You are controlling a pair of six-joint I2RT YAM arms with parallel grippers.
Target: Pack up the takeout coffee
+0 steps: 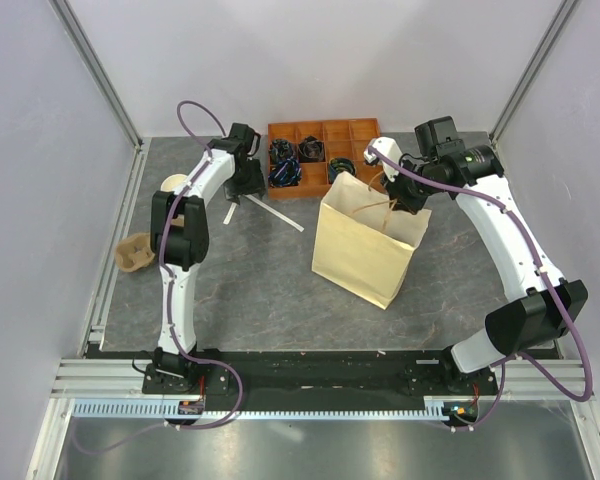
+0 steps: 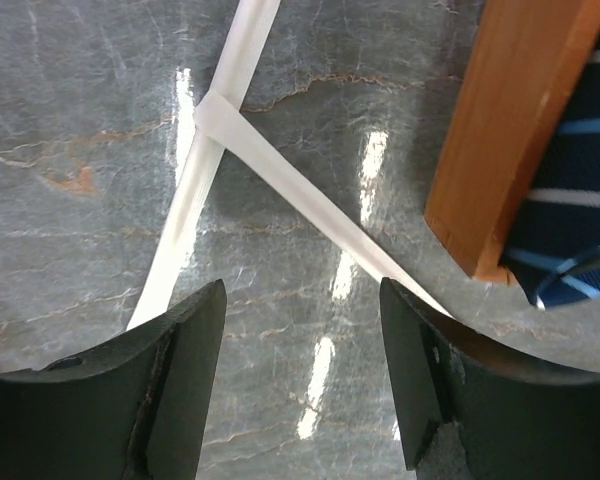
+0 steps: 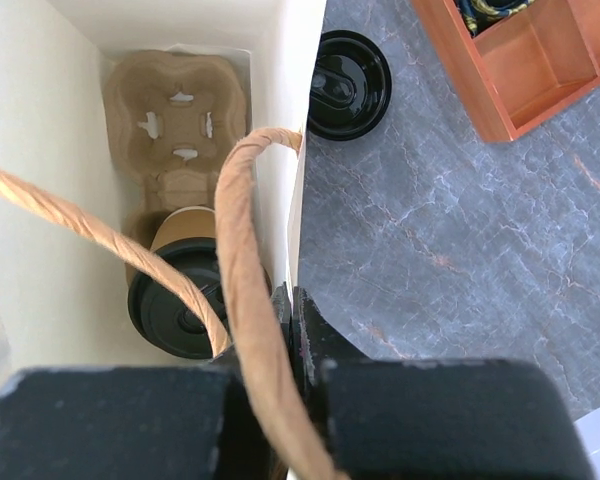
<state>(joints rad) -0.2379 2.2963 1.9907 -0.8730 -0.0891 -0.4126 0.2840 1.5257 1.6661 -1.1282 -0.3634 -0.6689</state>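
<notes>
The takeout coffee (image 3: 183, 300), a brown paper cup with a black lid, sits in a pulp carrier (image 3: 176, 118) at the bottom of the paper bag (image 1: 365, 245). In the top view it is hidden inside the bag. My right gripper (image 3: 298, 298) is shut on the bag's top rim (image 3: 290, 150), beside a twisted paper handle (image 3: 242, 260). It shows at the bag's far right corner (image 1: 412, 203) in the top view. My left gripper (image 2: 302, 300) hangs open and empty just above the table, near two crossed white stir sticks (image 2: 220, 118).
A wooden compartment tray (image 1: 325, 158) with dark items stands at the back. A loose black lid (image 3: 348, 70) lies beside the bag. At the left are a lidless cup (image 1: 175, 184) and another pulp carrier (image 1: 133, 252).
</notes>
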